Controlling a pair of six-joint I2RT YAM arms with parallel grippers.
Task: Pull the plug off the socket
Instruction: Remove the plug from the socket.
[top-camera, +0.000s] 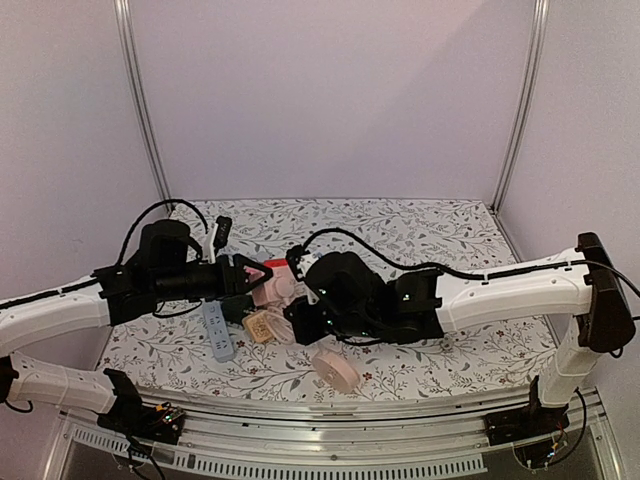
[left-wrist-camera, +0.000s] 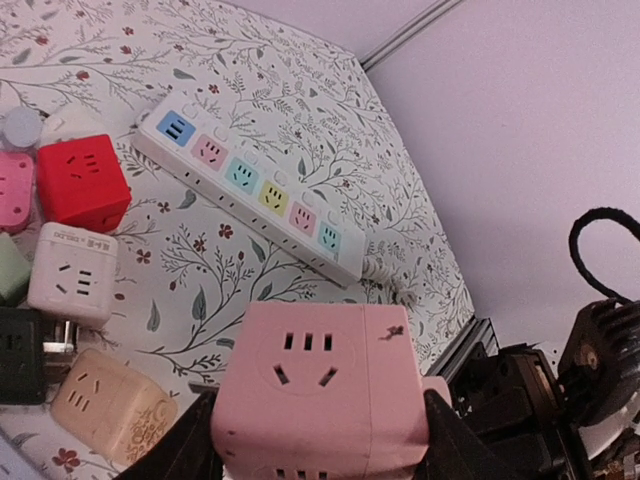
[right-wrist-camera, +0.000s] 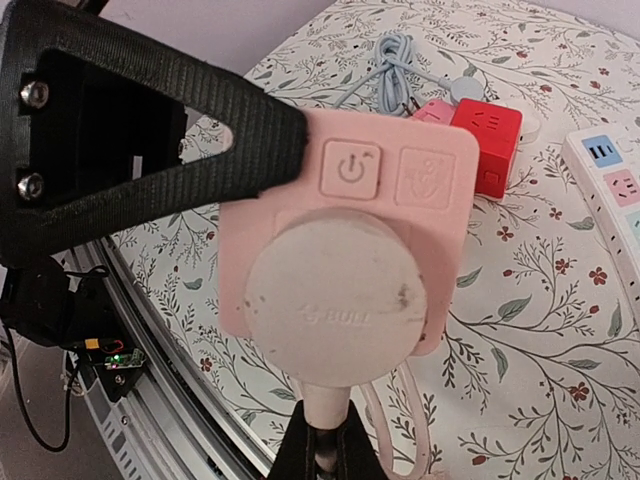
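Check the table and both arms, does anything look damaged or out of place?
One thing: the right tool pinches the cord just behind the round plug, not the plug body, which could strain the cord. The pink socket cube also has a small dark scuff near one edge.

You are working in a robot lab booth: plain white wall panels (top-camera: 330, 100), held by aluminium posts (top-camera: 140, 110), close in a tabletop (top-camera: 430, 225) dressed in floral cloth, and along its near edge a metal rail (top-camera: 330, 412) carries the bolted arm bases (top-camera: 125, 405) and their exposed wiring (top-camera: 555, 450).
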